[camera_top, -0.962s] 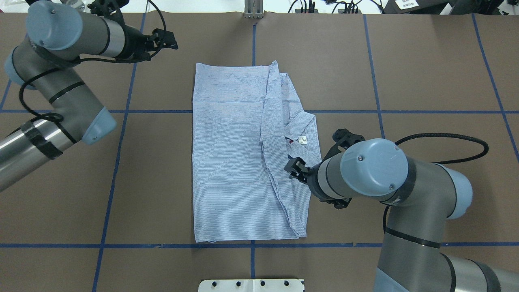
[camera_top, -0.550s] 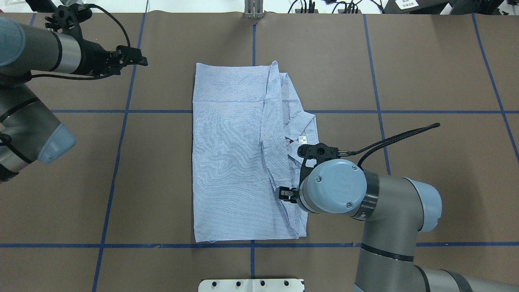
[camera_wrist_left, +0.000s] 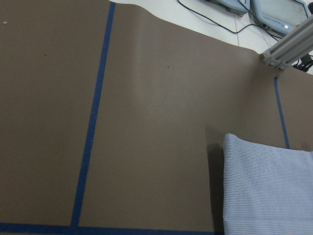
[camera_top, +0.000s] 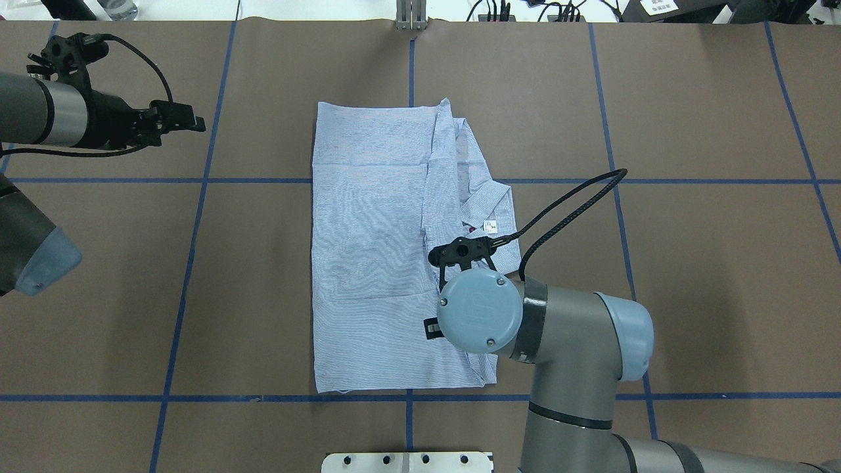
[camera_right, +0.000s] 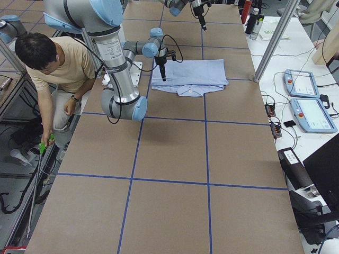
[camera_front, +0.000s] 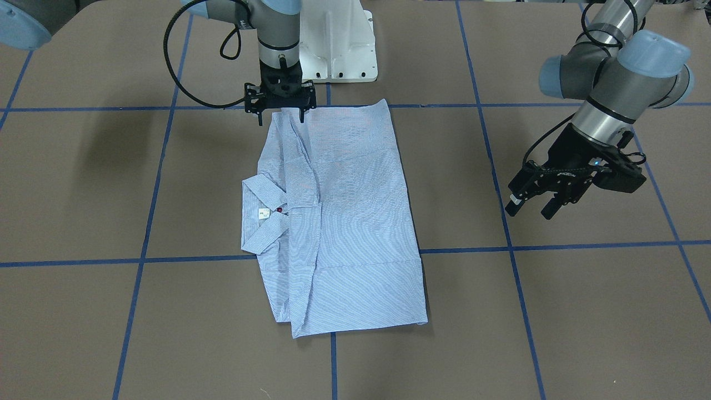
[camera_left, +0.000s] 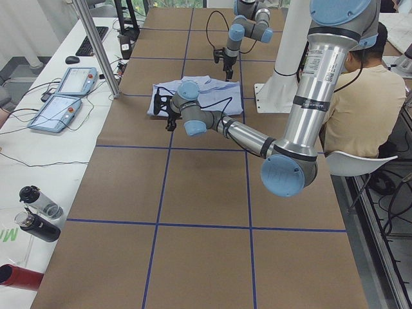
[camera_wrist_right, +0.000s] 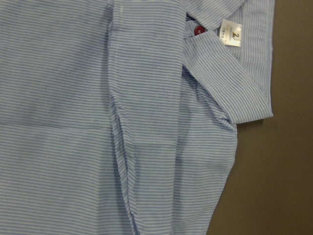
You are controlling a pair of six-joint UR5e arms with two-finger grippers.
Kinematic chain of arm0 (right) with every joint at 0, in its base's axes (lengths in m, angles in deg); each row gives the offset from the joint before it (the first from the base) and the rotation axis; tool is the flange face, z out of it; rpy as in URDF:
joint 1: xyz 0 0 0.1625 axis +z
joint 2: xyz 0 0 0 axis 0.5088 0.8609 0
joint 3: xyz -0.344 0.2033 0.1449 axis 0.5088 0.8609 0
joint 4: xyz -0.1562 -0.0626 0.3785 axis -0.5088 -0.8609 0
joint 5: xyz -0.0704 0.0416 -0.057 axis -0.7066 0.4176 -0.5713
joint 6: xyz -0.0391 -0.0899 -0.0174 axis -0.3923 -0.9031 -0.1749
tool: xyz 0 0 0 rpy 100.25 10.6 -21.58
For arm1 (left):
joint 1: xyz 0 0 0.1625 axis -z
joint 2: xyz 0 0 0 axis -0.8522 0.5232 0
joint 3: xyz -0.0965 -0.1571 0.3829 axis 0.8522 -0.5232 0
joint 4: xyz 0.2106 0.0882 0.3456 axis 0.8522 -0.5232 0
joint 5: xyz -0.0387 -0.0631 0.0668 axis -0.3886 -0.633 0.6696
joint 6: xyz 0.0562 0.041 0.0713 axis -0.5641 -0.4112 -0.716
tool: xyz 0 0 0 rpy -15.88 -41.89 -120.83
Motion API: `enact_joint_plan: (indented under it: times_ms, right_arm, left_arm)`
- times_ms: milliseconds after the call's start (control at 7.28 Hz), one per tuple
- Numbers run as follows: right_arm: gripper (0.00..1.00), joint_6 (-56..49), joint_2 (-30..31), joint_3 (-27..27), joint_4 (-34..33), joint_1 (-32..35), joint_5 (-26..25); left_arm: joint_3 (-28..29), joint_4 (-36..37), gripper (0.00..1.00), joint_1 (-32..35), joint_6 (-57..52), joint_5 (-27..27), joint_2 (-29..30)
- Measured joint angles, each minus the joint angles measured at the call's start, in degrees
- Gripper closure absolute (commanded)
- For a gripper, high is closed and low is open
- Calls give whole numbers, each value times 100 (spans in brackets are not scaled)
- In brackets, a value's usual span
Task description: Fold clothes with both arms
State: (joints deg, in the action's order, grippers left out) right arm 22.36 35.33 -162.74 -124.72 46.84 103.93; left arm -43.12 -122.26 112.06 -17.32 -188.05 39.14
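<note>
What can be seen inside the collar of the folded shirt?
Inside the collar of the shirt lie a white neck label and a dark red button. The folded-over cloth covers whatever lies below them.

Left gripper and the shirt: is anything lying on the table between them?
No. In the overhead view, only bare brown table and one blue tape line lie between the left gripper and the shirt.

In the overhead view the right arm's (camera_top: pixel 558 341) blue cap is hiding most of its fingers (camera_front: pixel 259 114) and the shirt's (camera_top: pixel 368 249) five-o'clock part, while the left arm (camera_top: pixel 39 118) is running off the nine-o'clock edge
</note>
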Motion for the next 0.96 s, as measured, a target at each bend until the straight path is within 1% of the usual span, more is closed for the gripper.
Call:
enact_joint_plan:
  times_ms: [137,412,687,962]
  right_arm:
    - [0,-161,-100,183,-31,-40,-104]
    - [0,-452,-171,371,-244,-174,-343]
    - [0,-650,-203,497,-446,-249,-464]
    - [0,-792,-235,633,-472,-293,-514]
  left_arm:
    - [3,-3,3,-3,-1,6,-28]
    - [19,-7,3,-10,2,9,-40]
    - [44,-18,3,-21,11,7,-42]
    - [51,-22,3,-25,23,7,-42]
